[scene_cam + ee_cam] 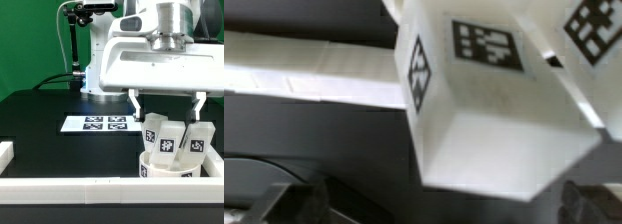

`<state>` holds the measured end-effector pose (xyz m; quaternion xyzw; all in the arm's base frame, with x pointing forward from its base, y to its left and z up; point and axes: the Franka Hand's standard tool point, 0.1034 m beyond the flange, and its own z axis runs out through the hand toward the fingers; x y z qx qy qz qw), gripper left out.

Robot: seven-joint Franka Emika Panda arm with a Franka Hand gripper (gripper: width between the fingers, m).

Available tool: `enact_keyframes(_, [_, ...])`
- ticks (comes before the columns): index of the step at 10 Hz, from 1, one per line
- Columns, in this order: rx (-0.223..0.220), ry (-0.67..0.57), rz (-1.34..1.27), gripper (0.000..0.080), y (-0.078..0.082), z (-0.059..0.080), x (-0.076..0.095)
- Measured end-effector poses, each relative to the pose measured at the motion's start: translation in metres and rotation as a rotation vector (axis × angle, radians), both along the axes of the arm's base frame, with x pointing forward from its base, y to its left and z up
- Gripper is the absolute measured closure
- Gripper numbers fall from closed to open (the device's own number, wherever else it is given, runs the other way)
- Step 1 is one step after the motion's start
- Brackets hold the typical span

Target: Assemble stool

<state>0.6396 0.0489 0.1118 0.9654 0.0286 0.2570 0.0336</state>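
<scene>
Closest to the wrist camera stands one white stool leg [491,120], its tagged faces filling the view between the dark fingertips [278,205]. Spread wide, the gripper [168,103] hangs just above the legs [178,137], its jaws apart and holding nothing. Those legs stand upright on the round seat disc [165,170] on the black table [40,120], beside the white border bar [70,187]; the marker board [100,123] lies behind
</scene>
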Motion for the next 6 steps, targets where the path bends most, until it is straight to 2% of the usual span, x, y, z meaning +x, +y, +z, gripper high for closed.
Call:
enact_keyframes(2, [0.009, 0.025, -0.01, 0.015, -0.0047, 0.0104, 0.0026])
enact_keyframes(6, [0.01, 0.06, -0.009, 0.015, -0.0031, 0.0054, 0.0002])
